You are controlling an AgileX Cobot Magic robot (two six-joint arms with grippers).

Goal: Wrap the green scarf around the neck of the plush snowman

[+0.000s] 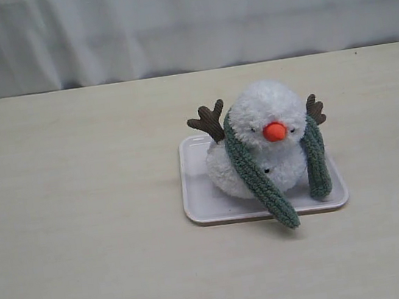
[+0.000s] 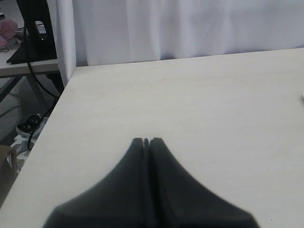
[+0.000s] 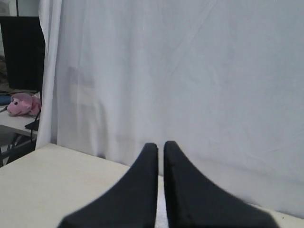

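The green scarf (image 1: 249, 168) hangs over the plush snowman's neck (image 1: 277, 149), probably passing behind. It looks soft and floppy, so pinch one end. The left gripper (image 2: 146, 141) and right gripper (image 3: 160, 145) are closed and empty.

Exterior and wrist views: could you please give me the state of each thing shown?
green scarf: draped around plush snowman, both ends hanging loose in front, uncrossed.
plush snowman: sitting on tray.
tray: flat on table.
left gripper: shut, empty.
right gripper: nearly shut, empty.
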